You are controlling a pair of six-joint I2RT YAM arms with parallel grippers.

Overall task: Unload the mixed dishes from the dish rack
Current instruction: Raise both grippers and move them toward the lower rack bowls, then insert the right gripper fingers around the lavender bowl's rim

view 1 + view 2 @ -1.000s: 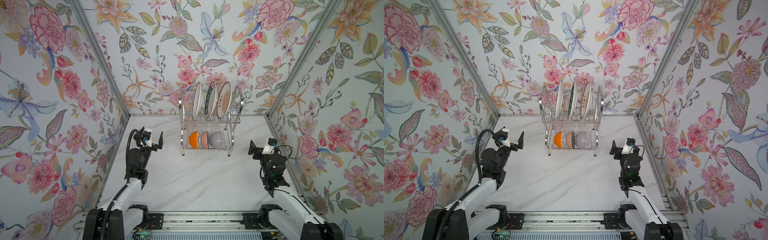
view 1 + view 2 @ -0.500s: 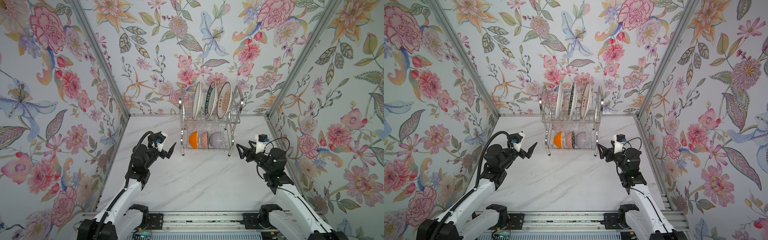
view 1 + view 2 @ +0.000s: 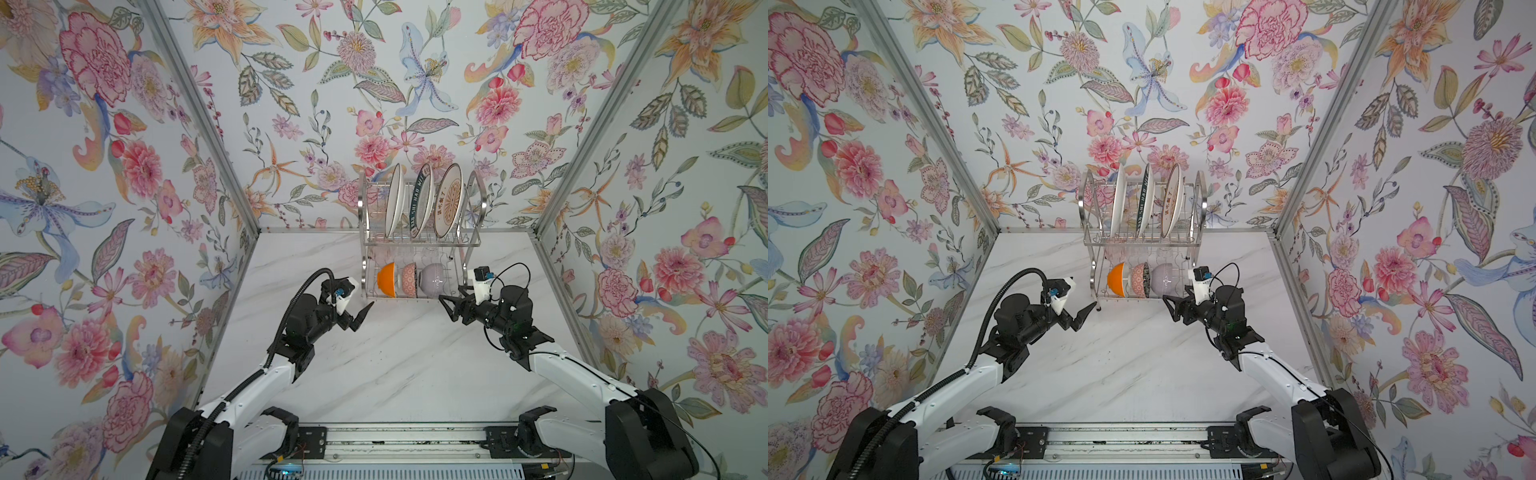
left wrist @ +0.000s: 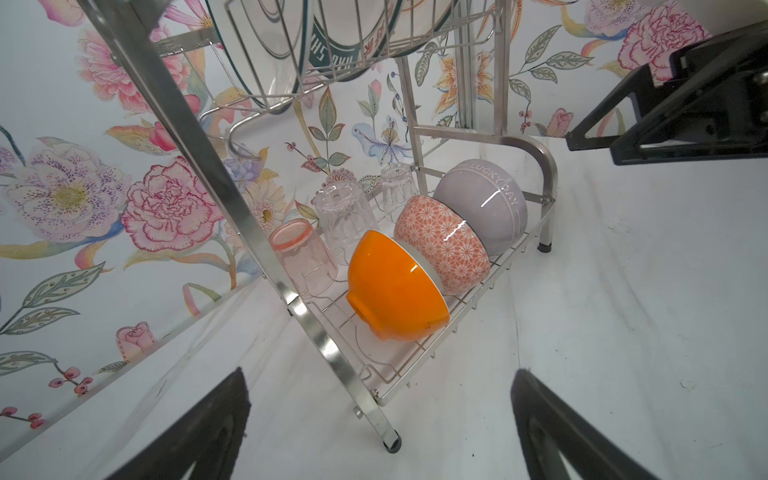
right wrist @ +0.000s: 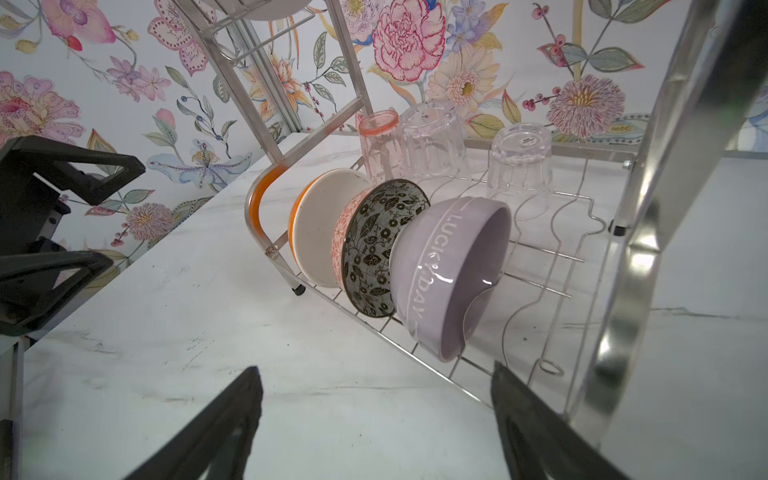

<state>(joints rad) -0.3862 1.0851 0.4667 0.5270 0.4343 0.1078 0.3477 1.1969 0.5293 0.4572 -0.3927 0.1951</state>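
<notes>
The dish rack [image 3: 362,199] [image 3: 1202,199] stands at the back of the table. Its upper tier holds three upright plates: white [image 3: 395,205], green-lettered [image 3: 420,205] and orange sunburst [image 3: 449,205]. On the lower tier an orange bowl [image 4: 395,286], a pink-patterned bowl [image 4: 440,245] and a grey bowl [image 5: 449,274] lean on edge. Three upturned tumblers [image 5: 430,139] stand behind them. My left gripper [image 3: 362,316] [image 4: 379,374] is open just short of the rack's front left foot. My right gripper [image 3: 448,308] [image 5: 375,368] is open at the front right corner, close to the grey bowl. Neither holds anything.
Floral walls [image 3: 124,187] close in the marble table [image 3: 395,365] on the left, back and right. A metal rail [image 3: 395,436] with both arm bases runs along the front edge. The rack's chrome side frame [image 5: 648,208] is close beside my right gripper.
Both arms swung in from the table's sides and closed in on the rack's front corners. The right jaws have narrowed slightly.
</notes>
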